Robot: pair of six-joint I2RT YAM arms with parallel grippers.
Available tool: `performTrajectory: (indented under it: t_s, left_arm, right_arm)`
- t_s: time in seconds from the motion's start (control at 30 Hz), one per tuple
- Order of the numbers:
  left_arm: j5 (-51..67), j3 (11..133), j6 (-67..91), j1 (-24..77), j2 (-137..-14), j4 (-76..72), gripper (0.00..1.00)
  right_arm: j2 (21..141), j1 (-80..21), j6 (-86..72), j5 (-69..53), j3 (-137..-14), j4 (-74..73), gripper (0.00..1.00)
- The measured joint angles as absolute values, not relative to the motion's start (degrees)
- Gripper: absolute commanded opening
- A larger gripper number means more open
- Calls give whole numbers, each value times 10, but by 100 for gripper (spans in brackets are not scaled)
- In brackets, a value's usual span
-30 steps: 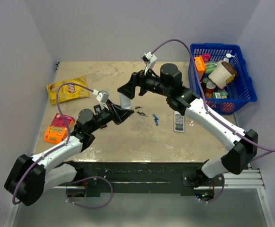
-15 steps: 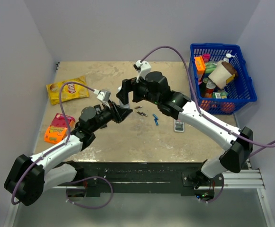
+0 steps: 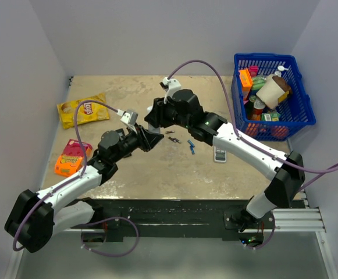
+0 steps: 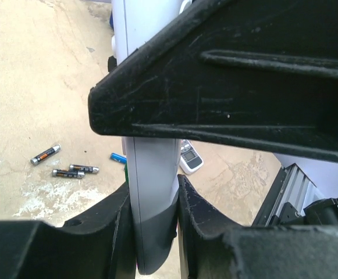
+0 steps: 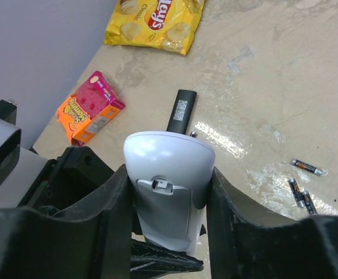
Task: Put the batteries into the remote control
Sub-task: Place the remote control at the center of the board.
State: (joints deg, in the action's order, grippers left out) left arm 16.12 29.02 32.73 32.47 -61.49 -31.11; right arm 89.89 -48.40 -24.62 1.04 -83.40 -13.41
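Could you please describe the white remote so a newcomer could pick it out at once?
Look over the middle of the table. There the left gripper and right gripper both clamp the remote control: a slim, plain white bar, unlike the black remote lying flat.

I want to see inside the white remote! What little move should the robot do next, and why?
Probably the right gripper should slide the back cover off. The left gripper clamps one end of the white remote, the right one hugs the other, and the cover is still on.
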Motion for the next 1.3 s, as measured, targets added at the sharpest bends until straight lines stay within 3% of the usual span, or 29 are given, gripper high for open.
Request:
performTrajectory:
  t_s: [0.03, 0.07, 0.1, 0.17, 0.2, 0.3, 0.47, 0.8, 1.07, 1.3]
  left_arm:
    - [160, 290, 327, 325, -615, -310, 0]
    - [159, 291, 324, 325, -615, -310, 5]
    - [157, 292, 322, 326, -615, -307, 19]
    - [154, 294, 317, 327, -615, -303, 35]
    - [152, 295, 316, 327, -615, -300, 50]
    - [142, 300, 295, 329, -614, -289, 70]
    - [100, 304, 266, 329, -595, -262, 91]
    - [-120, 341, 179, 330, -494, -132, 100]
    - [-283, 414, 102, 328, -463, -74, 100]
    - [-338, 430, 74, 327, -444, -50, 100]
  right_arm:
    - [899, -484, -246, 9, -834, -135, 8]
    - [899, -484, -247, 8, -834, -135, 3]
    - [899, -484, -246, 8, -834, -135, 0]
    - [899, -484, -245, 10, -834, -136, 0]
    - [898, -484, -245, 11, -834, -138, 0]
    - [896, -484, -240, 23, -835, -153, 0]
    - [884, -471, -224, 35, -835, -199, 0]
    - [841, -406, -130, 47, -816, -300, 0]
    - [882, -423, -84, 37, -731, -358, 0]
    - [966, -483, -73, 54, -716, -350, 0]
